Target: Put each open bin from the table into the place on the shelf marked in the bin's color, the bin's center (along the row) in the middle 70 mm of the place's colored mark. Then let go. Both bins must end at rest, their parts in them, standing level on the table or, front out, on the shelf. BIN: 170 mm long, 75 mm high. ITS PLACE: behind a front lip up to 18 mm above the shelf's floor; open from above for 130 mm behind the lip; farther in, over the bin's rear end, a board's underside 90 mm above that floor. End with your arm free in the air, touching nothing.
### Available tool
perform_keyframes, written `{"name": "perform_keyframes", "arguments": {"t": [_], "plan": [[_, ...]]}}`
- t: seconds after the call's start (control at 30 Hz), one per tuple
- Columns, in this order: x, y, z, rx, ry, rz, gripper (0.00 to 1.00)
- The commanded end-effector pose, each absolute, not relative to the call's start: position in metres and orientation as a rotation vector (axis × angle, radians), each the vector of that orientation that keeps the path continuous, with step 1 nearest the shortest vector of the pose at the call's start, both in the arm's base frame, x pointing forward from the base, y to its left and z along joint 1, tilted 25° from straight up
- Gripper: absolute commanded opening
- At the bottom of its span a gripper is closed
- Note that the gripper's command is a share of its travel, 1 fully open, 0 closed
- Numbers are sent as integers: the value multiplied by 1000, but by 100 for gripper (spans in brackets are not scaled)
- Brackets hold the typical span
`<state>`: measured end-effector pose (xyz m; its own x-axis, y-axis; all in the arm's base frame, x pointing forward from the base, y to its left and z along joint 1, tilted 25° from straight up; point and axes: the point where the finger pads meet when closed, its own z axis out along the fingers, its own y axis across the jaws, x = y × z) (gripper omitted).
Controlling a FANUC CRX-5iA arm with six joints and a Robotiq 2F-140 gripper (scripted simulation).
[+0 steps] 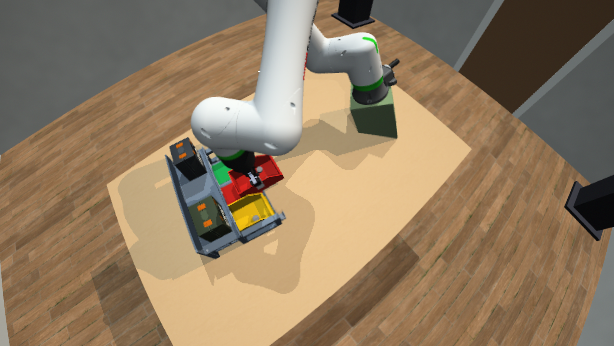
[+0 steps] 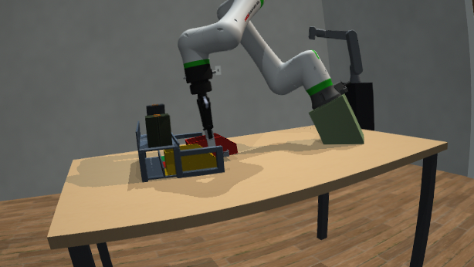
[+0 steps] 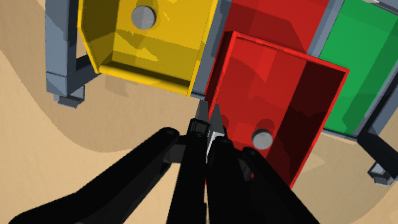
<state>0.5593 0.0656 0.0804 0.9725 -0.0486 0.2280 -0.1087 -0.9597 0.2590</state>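
Note:
The red bin [image 1: 267,170] [image 2: 228,145] [image 3: 270,85] lies with its rear end at the shelf's [image 1: 196,190] [image 2: 220,159] [image 3: 57,50] red mark [image 1: 227,193] [image 3: 270,17] and its front end out over the table, slightly skewed. A grey round part [image 3: 261,138] lies in it. My gripper [image 1: 256,183] [image 2: 209,133] [image 3: 205,114] points down and is shut on the bin's side wall near its front corner. The yellow bin [image 1: 250,210] [image 2: 193,160] [image 3: 145,45] sits in its place beside it, with a grey part [image 3: 143,16] in it. A green mark [image 1: 220,173] [image 3: 360,50] lies on the other side.
Two dark boxes [image 1: 187,157] [image 1: 206,216] [image 2: 157,129] stand on the shelf's upper board. The arm's green pedestal [image 1: 375,119] [image 2: 337,123] stands at the table's far side. Black camera stands [image 1: 592,205] [image 2: 360,100] stand beyond the table.

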Motion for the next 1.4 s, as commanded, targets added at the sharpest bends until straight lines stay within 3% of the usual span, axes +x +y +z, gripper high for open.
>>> {"name": "perform_keyframes", "arguments": {"t": [0.0,1.37], "plan": [[560,66,81,2848,-116,321,0],[576,65,85,2844,-111,350,0]]}}
